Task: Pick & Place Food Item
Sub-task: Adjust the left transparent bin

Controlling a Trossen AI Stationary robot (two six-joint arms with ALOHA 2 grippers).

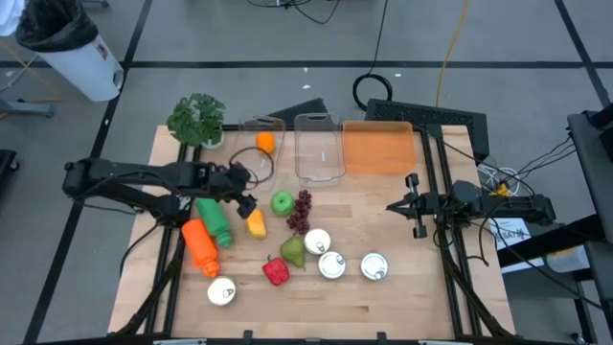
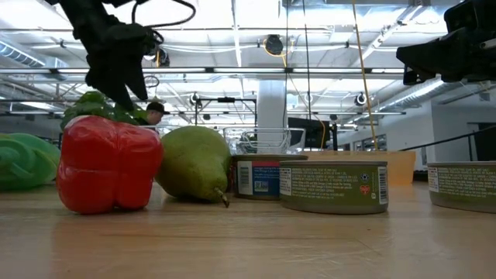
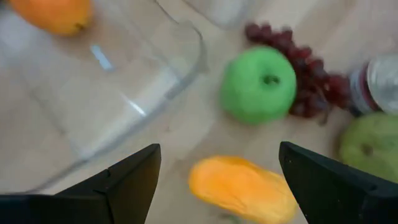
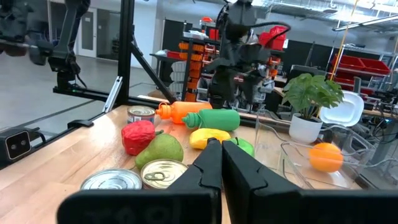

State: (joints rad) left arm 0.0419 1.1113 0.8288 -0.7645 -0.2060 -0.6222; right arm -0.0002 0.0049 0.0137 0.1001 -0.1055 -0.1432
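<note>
Left wrist view shows the left gripper (image 3: 217, 186) spread wide and empty, its two dark fingers (image 3: 134, 180) straddling a yellow-orange mango (image 3: 242, 186) at the lower centre of that frame. In the high view the same gripper (image 1: 245, 195) sits left of centre, just above the mango (image 1: 256, 223), which lies on the wooden table (image 1: 402, 287). I judge the mango to be the food item in hand, though the task does not name it.

Risks come mainly from crowding. A green apple (image 3: 258, 86) lies near the mango, with dark grapes (image 3: 311, 93) touching the apple's far side; a descent drifting that way could knock the apple and scatter the bunch. On the other side the rim of a clear container (image 3: 155, 81), holding an orange (image 3: 53, 14) at the frame's upper left, is close to one finger, so a careless approach could catch it and shove the container. The mango looks smooth and rounded, so an off-centre pinch could squirt it sideways toward the green bottle (image 1: 215, 220).

At centre right of the high view, the right gripper (image 1: 414, 205) waits well apart, its fingers pressed together in its own wrist view.
</note>
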